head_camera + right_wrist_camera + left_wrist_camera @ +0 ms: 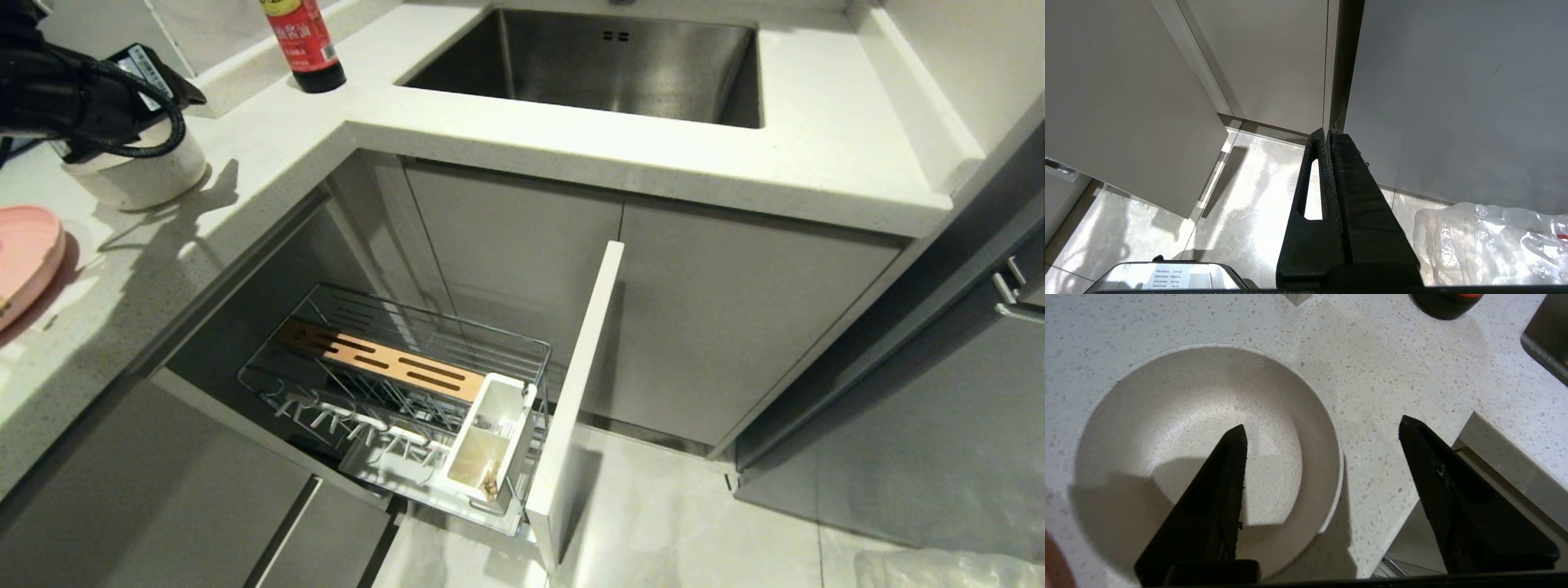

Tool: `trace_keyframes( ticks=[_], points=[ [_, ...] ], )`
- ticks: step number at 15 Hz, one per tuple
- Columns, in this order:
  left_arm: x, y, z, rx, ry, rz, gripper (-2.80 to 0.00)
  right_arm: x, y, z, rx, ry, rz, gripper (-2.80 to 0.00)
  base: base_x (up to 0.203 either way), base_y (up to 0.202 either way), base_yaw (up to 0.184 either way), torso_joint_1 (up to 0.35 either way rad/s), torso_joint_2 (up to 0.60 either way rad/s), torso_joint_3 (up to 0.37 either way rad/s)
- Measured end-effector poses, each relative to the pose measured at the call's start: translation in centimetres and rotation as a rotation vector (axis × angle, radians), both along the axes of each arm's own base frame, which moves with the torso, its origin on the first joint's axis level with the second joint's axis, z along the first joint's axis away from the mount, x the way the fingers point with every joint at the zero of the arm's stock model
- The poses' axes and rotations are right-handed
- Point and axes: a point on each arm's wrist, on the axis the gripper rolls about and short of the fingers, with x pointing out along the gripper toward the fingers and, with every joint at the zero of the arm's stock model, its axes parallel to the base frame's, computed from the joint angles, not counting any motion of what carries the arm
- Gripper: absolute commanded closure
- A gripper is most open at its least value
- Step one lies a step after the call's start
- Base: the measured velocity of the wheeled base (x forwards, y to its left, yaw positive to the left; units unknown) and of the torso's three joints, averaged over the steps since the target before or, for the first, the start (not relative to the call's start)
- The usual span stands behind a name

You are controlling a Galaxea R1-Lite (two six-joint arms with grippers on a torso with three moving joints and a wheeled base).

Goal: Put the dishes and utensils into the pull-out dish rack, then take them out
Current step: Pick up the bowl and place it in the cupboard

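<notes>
A pale speckled stone counter point(571, 139) runs round a corner, with a steel sink point(604, 65) set into it and grey cabinet fronts point(735, 327) below, over a light marbled tile floor point(694, 523). Under the corner the dish rack point(392, 392) stands pulled out, its narrow pale front panel point(575, 392) toward the floor; inside are a slotted wooden board point(380, 359) and a white caddy point(490, 441), and no dishes show in it. A dark sauce bottle point(306, 41) stands on the counter beside the sink. The cream bowl point(1208, 457) sits upright on the counter near the corner edge, and the pink plate point(24, 253) lies just beside it at the picture's left border. The left gripper point(1323, 424) hangs over the bowl with its jaws wide apart, one finger above the bowl's hollow, the other outside the rim, gripping nothing. The right gripper point(1327, 132) points at the floor by the cabinets, jaws pressed together and empty, near a crumpled clear plastic bag point(1494, 241).
</notes>
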Motion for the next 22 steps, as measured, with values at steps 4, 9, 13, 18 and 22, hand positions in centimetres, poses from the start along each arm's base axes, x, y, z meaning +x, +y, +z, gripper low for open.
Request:
trace_keyframes(
  ticks=[4, 9, 13, 18, 22],
  points=[
    [1.5, 0.4, -0.8, 0.016, 0.003, 0.006, -2.8, 0.0, 0.0, 0.0, 0.0, 0.0, 0.0, 0.0, 0.0, 0.0, 0.0, 0.0, 0.0, 0.0],
    [2.6, 0.6, -1.4, 0.019, 0.005, 0.007, -2.8, 0.0, 0.0, 0.0, 0.0, 0.0, 0.0, 0.0, 0.0, 0.0, 0.0, 0.0, 0.0, 0.0],
    [2.8, 0.7, -1.6, 0.02, 0.01, 0.007, 0.0, 0.0, 0.0, 0.0, 0.0, 0.0, 0.0, 0.0, 0.0, 0.0, 0.0, 0.0, 0.0, 0.0],
    [2.5, 0.6, -1.2, 0.025, -0.004, 0.006, 0.0, 0.0, 0.0, 0.0, 0.0, 0.0, 0.0, 0.0, 0.0, 0.0, 0.0, 0.0, 0.0, 0.0],
    [1.7, 0.6, -0.7, 0.025, -0.016, 0.009, 0.0, 0.0, 0.0, 0.0, 0.0, 0.0, -0.001, 0.0, 0.0, 0.0, 0.0, 0.0, 0.0, 0.0]
  ],
)
